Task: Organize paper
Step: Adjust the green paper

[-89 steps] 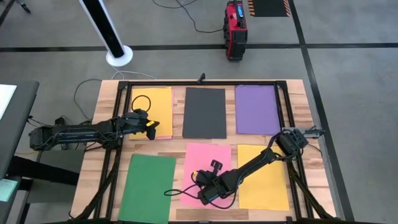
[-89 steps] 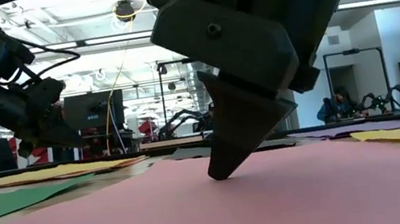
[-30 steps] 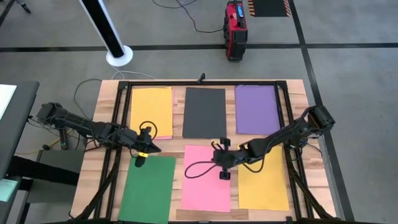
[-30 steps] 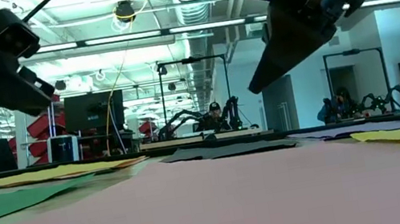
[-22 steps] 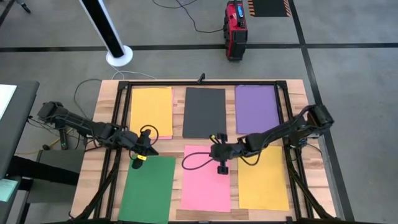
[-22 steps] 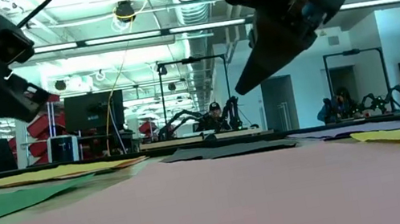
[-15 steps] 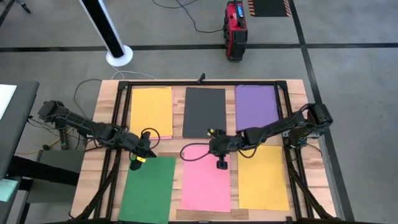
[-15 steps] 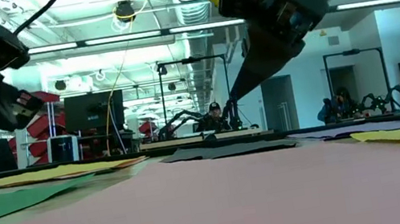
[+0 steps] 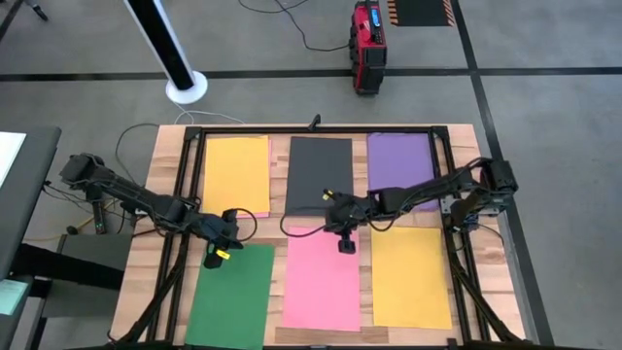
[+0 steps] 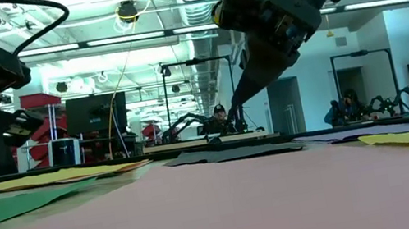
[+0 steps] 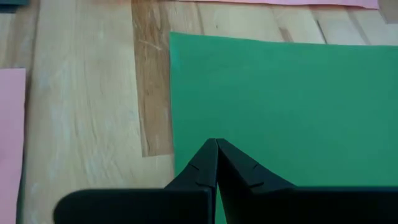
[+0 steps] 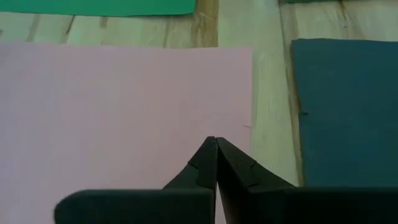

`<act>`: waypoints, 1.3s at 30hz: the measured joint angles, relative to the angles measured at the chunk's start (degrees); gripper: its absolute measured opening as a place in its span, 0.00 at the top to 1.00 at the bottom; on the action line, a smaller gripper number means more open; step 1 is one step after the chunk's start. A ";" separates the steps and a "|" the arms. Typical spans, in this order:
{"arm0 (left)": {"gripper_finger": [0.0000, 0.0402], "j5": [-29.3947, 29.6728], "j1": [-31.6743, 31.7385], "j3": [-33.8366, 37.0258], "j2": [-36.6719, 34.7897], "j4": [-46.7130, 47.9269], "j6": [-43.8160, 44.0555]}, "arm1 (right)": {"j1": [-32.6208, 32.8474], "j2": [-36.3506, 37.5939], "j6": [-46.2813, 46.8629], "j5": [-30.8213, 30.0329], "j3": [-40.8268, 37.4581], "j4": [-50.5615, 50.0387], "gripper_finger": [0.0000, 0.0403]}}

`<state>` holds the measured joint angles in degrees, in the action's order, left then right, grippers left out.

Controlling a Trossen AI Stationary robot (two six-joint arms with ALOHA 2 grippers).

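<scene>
Pink sheet [image 12: 124, 112] under closed right jaws

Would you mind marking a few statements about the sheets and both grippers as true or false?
1. The left gripper is over the far edge of the green sheet. True.
2. The right gripper is open. False: its fingers are pressed together.
3. The grey sheet lies between the purple sheet and a yellow sheet. True.
4. The pink sheet is held up by the right gripper. False: it lies flat on the table.
5. Two yellow sheets are on the table. True: the other lies beside the pink sheet.
</scene>
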<state>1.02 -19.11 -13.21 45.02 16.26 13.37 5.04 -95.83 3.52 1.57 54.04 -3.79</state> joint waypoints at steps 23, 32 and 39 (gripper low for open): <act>1.00 -0.77 -4.40 0.00 4.42 0.31 3.25 | -2.97 -0.02 -3.28 7.16 -2.31 6.17 1.00; 1.00 -0.59 -10.64 -0.07 12.04 -4.88 7.68 | -2.47 0.58 -0.22 7.45 -5.11 9.37 1.00; 1.00 1.19 -14.44 -1.26 16.26 -5.89 9.95 | -1.14 1.53 0.53 5.86 -5.57 8.93 1.00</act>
<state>2.21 -33.55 -14.47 61.27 10.37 23.32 3.90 -94.30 4.05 7.43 48.47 5.14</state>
